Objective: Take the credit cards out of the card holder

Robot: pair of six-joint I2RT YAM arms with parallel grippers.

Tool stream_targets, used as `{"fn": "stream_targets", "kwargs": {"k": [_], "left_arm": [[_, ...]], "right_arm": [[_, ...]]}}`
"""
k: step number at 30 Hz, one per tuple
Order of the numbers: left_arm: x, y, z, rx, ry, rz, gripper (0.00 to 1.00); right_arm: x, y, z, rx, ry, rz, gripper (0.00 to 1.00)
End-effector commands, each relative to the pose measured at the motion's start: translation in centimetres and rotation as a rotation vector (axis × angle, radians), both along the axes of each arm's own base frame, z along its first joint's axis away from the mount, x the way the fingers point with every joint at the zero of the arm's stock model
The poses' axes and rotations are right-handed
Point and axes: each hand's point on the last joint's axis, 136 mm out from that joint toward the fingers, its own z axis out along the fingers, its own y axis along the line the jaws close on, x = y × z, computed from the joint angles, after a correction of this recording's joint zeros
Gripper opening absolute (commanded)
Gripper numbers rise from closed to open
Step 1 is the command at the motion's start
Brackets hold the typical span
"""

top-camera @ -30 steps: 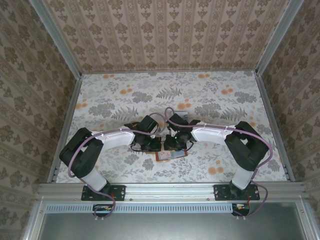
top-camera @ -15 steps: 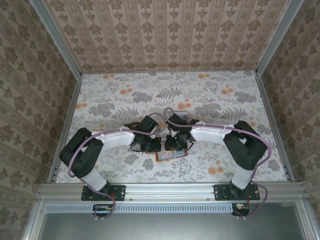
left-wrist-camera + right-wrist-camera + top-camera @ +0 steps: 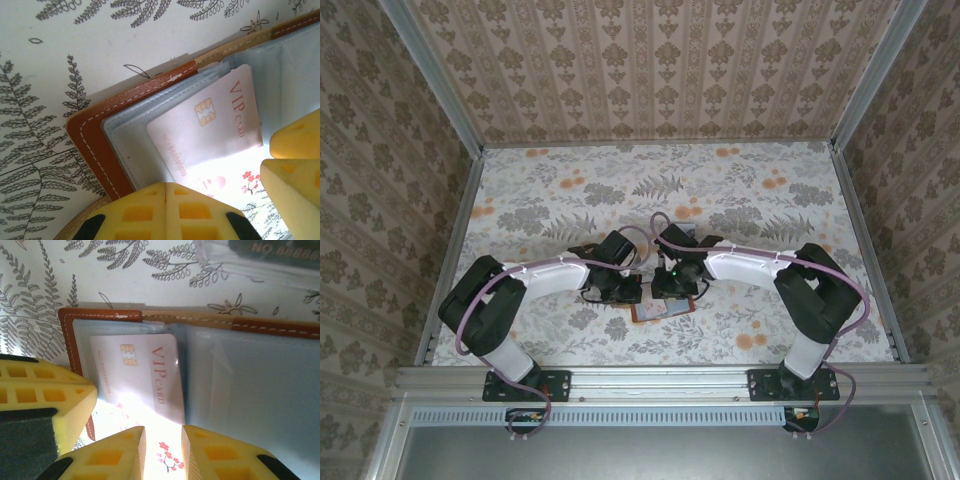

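The card holder (image 3: 665, 311) lies open on the table between both grippers, brown leather edge (image 3: 95, 145) outside, grey-blue slots (image 3: 250, 385) inside. A pale grey card (image 3: 210, 125) marked "VIP CARD" sticks partway out of a slot (image 3: 140, 375). My left gripper (image 3: 166, 187) is shut, its tips at the holder's left edge beside the card (image 3: 620, 290). My right gripper (image 3: 162, 432) is open, its two tips over the card's flowered end (image 3: 670, 288). A dark card (image 3: 280, 247) lies under clear plastic beyond the holder.
The floral tablecloth (image 3: 570, 190) covers the table, walled on three sides. In the right wrist view the left gripper's yellow finger (image 3: 45, 390) sits at the holder's left corner.
The right arm has shifted slightly. Both grippers stay at the holder, which has not visibly moved.
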Motion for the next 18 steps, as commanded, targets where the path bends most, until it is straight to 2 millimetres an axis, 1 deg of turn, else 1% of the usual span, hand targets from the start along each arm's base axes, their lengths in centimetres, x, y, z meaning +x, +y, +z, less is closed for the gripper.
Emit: {"fn": "stream_targets", "kwargs": {"k": [1,5,10,18], "left_arm": [[0.5,-0.5,1.8,-0.026,-0.036,-0.019,0.02],[0.6,-1.0,1.9,-0.034,-0.033,-0.028,0.02],[0.5,-1.4,1.8,-0.041,-0.026,-0.038,0.02],[0.1,-1.0,0.3,-0.011,0.001,-0.046,0.02]], "right_arm": [[0.6,-0.4,0.5,-0.018,-0.018,0.007,0.27],[0.9,-0.2,0.0,-0.003,-0.012,0.018,0.27],[1.4,0.2,0.0,0.010,-0.014,0.028,0.27],[1.4,0.7,-1.1,0.024,0.023,0.044,0.27]]}}
